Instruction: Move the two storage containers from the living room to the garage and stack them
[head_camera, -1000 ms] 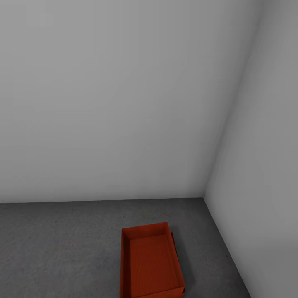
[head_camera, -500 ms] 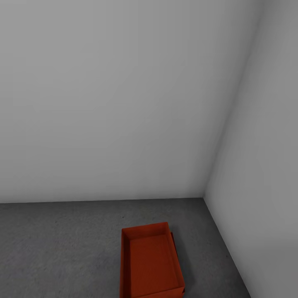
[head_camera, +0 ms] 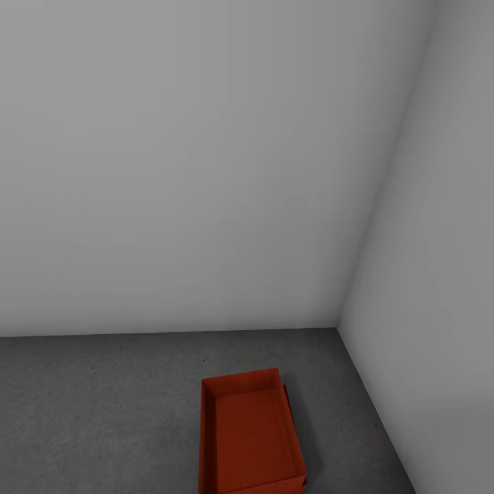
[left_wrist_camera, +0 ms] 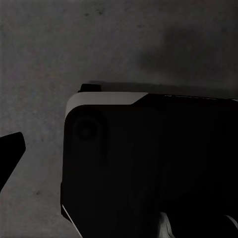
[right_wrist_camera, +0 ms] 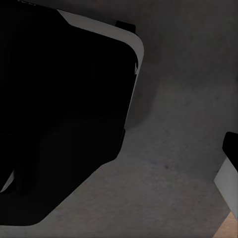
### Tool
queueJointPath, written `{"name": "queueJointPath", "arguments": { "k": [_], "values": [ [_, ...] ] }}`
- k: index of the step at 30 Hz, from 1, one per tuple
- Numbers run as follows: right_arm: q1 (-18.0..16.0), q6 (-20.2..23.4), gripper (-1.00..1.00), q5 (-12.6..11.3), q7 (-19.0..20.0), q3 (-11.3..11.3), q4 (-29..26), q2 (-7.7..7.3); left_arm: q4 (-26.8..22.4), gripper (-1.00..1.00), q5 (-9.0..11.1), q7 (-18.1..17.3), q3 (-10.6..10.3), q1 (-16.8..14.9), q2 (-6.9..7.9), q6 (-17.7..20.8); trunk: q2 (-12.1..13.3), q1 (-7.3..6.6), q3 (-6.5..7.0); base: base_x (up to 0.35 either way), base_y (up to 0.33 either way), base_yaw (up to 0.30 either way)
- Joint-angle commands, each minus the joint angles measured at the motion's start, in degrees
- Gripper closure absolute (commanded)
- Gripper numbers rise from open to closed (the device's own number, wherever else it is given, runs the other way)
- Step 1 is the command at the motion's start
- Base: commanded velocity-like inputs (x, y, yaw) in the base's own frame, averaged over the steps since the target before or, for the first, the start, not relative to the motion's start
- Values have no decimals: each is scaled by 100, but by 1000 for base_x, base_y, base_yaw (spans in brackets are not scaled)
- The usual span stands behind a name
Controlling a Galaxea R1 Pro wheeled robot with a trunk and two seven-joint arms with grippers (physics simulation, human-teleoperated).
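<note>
In the head view an orange-red storage container (head_camera: 250,432) stands open-topped in the garage, near the corner. It rests on the second container (head_camera: 289,406), of which a thin orange edge shows along its right side. The lower one sits on the dark grey concrete floor (head_camera: 103,412). Nothing is inside the top bin. In the left wrist view a dark wedge that may be a finger (left_wrist_camera: 11,151) shows at the edge over the floor. The right wrist view has a black and white piece (right_wrist_camera: 229,163) at its edge. Neither view shows how the jaws stand.
Pale grey walls (head_camera: 206,171) meet in a corner just right of the stack (head_camera: 412,274). Open concrete stretches to the left of the bins. Both wrist views look down at my black, white-trimmed base (left_wrist_camera: 148,163) (right_wrist_camera: 59,99) on the floor.
</note>
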Motion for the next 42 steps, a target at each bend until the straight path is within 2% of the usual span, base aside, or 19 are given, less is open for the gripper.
{"name": "queueJointPath", "arguments": {
  "k": [1, 42],
  "values": [
    [-7, 12, -100, 24, 8, 26, 6, 0, 6, -100, -53, 17, 43, -5, -3, -21, -11, 3, -11, 0, 0, 0],
    [-5, 12, -100, 24, 8, 26, 6, 1, 6, -100, -53, 17, 43, -5, -3, -21, -11, 3, -11, 0, 0, 0]
  ]
}}
